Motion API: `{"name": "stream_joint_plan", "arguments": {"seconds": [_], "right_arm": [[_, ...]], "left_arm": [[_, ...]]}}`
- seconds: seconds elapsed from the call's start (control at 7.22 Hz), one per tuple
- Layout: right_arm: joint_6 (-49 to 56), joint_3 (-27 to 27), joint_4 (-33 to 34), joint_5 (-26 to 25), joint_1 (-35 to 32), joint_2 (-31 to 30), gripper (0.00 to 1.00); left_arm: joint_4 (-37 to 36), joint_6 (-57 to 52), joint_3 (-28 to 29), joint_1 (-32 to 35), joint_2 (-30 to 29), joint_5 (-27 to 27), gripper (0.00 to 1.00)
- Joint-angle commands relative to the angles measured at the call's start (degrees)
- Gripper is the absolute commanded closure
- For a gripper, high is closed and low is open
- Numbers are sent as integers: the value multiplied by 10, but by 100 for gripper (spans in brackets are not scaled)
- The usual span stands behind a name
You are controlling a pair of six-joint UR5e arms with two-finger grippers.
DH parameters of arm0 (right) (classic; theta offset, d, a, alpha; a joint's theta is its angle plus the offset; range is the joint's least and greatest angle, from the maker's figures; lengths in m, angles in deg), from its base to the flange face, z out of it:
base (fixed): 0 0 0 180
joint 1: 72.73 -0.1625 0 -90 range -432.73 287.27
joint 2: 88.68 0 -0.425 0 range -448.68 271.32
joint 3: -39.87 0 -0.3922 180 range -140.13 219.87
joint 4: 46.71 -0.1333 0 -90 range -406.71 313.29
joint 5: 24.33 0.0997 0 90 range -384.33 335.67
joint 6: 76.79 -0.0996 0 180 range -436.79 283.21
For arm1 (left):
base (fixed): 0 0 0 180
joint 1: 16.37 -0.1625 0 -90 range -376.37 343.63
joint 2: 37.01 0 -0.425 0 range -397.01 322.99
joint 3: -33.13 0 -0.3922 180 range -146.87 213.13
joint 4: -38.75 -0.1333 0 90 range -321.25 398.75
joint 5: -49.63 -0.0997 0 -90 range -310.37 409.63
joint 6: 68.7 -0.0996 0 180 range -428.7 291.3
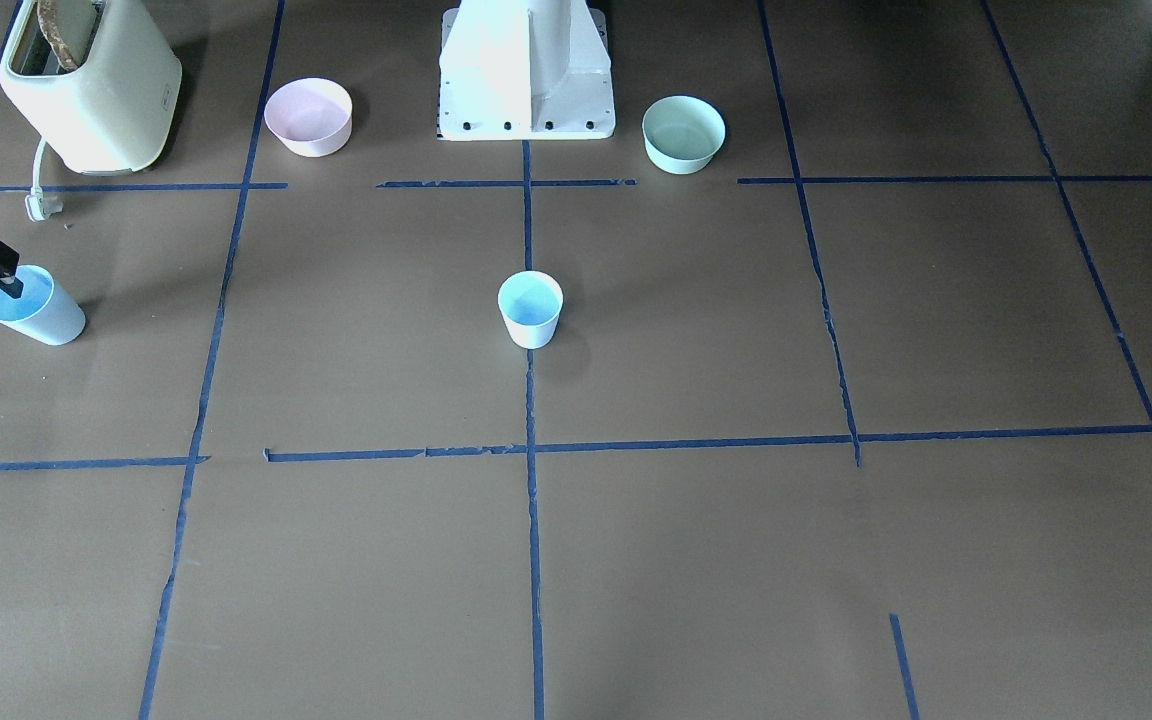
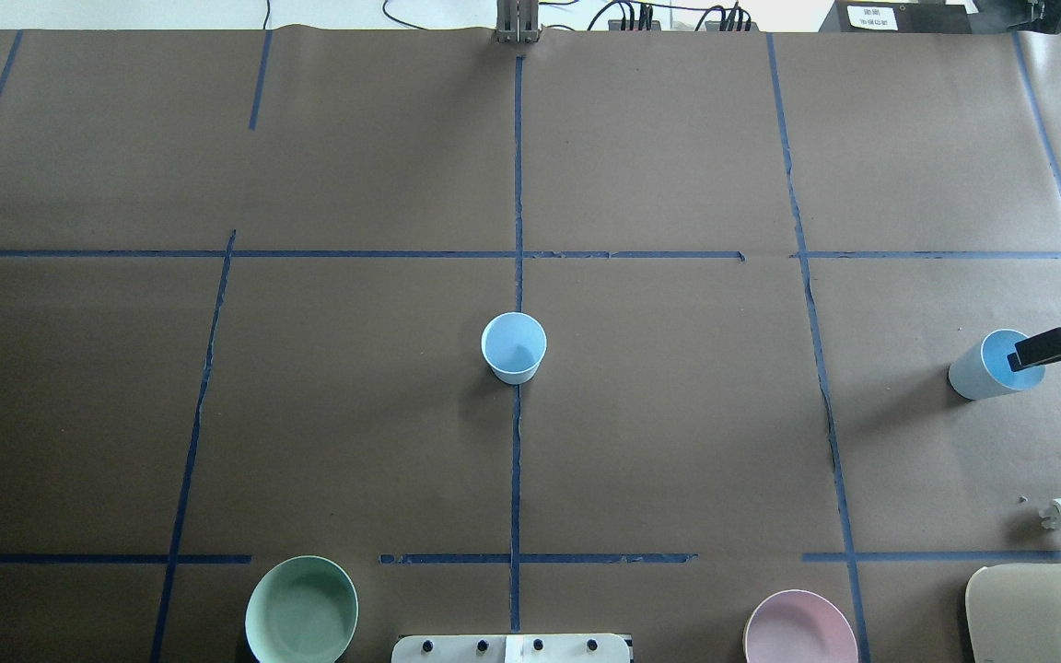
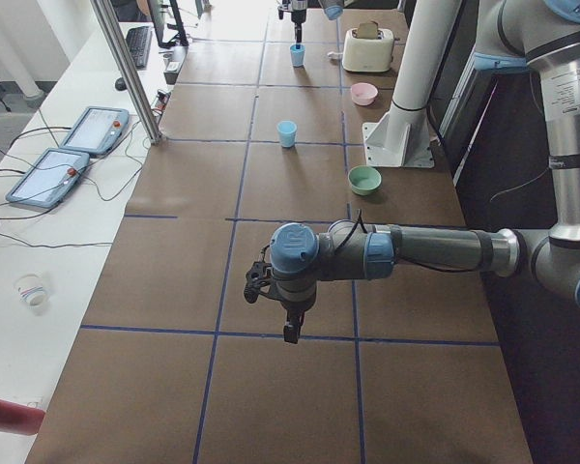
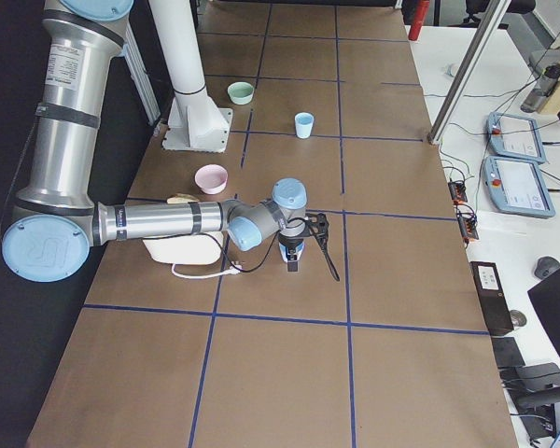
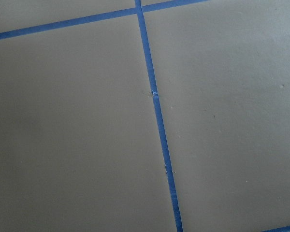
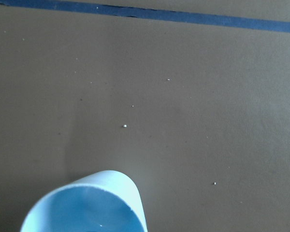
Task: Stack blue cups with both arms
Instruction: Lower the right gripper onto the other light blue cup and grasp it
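One blue cup point(image 1: 531, 308) stands upright at the table's middle, on the centre tape line, and shows in the overhead view point(image 2: 513, 347). The other blue cup point(image 1: 36, 310) is at the table's far end on my right side point(image 2: 982, 373). My right gripper point(image 1: 8, 285) reaches over it from the edge point(image 2: 1019, 357), with one finger inside the rim, and is open. Its rim shows at the bottom of the right wrist view point(image 6: 87, 208). My left gripper point(image 3: 288, 333) hangs high over bare table far from both cups; I cannot tell its state.
A cream toaster point(image 1: 91, 85) with its plug point(image 1: 36, 205) sits near the cup under my right gripper. A pink bowl point(image 1: 308, 117) and a mint-green bowl point(image 1: 683, 133) flank the white pedestal point(image 1: 526, 70). Blue tape lines grid the brown table.
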Motion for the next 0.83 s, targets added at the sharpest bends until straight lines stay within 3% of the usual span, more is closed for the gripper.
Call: {"name": "stream_joint_plan", "arguments": {"seconds": [0.0,0.14,0.28,0.69], "right_arm": [[-3,-26,-14,1,16,16,57],[-2,-26,-14,2,16,20,94],[-3,-23,-14,5,16,21,100],[-31,-9,-10,15,16,34,100]], "left_arm": [[0,0,0,0,0,1,0],[0,0,0,0,0,1,0],[0,0,0,0,0,1,0],[0,1,0,0,0,1,0]]}}
